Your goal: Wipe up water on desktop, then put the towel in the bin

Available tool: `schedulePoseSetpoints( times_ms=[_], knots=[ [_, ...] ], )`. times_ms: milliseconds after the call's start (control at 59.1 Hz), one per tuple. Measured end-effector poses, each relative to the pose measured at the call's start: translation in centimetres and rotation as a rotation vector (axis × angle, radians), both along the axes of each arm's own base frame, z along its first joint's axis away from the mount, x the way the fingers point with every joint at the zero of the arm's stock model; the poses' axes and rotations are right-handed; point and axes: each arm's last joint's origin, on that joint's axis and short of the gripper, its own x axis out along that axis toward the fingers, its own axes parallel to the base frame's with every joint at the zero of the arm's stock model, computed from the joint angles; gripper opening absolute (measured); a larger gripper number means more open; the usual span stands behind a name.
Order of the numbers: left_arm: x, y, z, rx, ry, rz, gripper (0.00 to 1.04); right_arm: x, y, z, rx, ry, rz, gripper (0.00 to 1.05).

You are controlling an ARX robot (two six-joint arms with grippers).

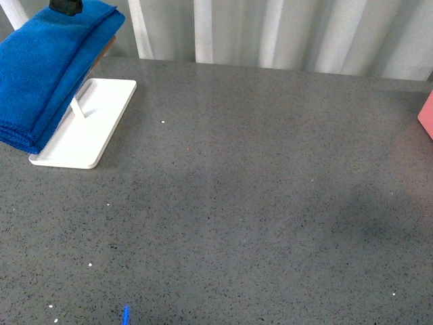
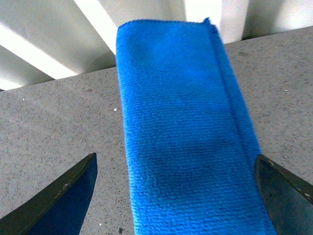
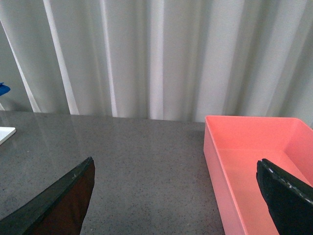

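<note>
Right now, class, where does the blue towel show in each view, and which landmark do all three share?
Front view: towel, upper left, over the white tray.
Left wrist view: towel fills the centre.
Right wrist view: only a sliver of towel at the frame's edge.
Shared landmark: the grey desktop.

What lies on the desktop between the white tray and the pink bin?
Nothing: in the front view, the desktop between the white tray and the bin is bare.
</note>
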Motion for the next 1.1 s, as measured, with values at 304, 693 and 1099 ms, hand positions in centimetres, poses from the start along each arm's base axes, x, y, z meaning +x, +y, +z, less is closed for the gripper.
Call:
schedulePoseSetpoints(
  times_ms=[304,693,1099],
  knots=[
    [1.1,0.6,-1.3,-0.026,0.024,0.037,0.98,0.0,0.0,0.0,0.000,0.000,0.000,0.98],
    [1.3,0.5,-2.9,-0.147,0.133,0.057,0.98,0.0,0.0,0.0,0.000,0.000,0.000,0.98],
    [1.5,0.5,-3.2,-0.122,0.125,0.049,0.63,0.0,0.0,0.0,0.000,0.000,0.000,0.98]
  ],
)
